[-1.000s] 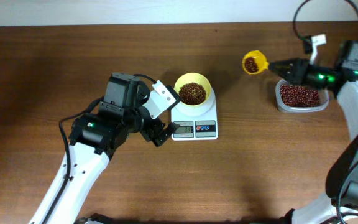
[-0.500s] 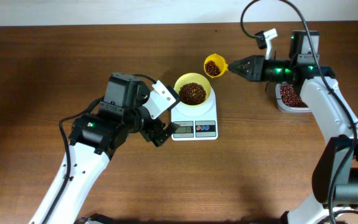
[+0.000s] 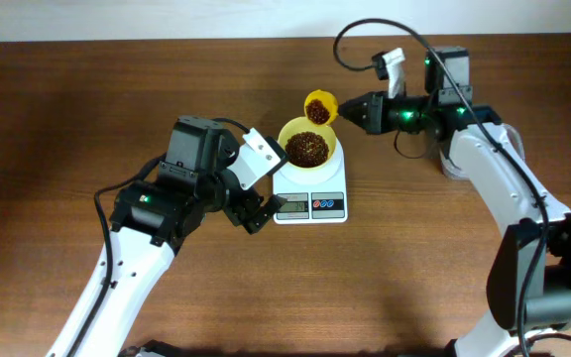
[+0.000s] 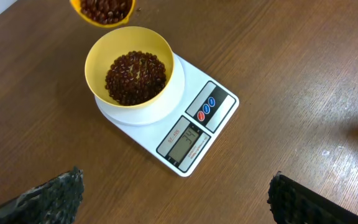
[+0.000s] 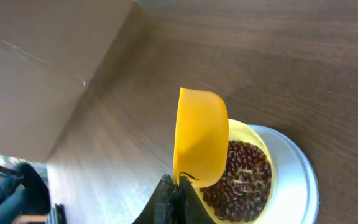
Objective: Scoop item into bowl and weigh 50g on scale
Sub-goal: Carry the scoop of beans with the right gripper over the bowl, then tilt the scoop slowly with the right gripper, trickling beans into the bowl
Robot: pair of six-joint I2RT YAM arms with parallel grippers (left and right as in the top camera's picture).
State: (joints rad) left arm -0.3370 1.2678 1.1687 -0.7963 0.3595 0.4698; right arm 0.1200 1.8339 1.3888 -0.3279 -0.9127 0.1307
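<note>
Right fingers pressed together on the handle end of the scoop; the right gripper points left, toward the bowl. The scoop cup sticks straight out past the fingertips and carries a load of beans-type red-brown grains. From the right wrist view the cup hangs just above the bowl's rim, overlapping it. From overhead it sits at the bowl's far-right edge. No grains seen falling.

Bowl holds a dark heap of beans, about half full, and stands centred on the round platform of the scale. Display and the red and blue buttons face the near edge of the table. Digits are lit but too small to read surely.

Left gripper: fingers spread wide apart, holding nothing, hanging near the scale's front-left corner and apart from it. Bowl and scale lie ahead of those fingers, between them in the left wrist view.
</note>
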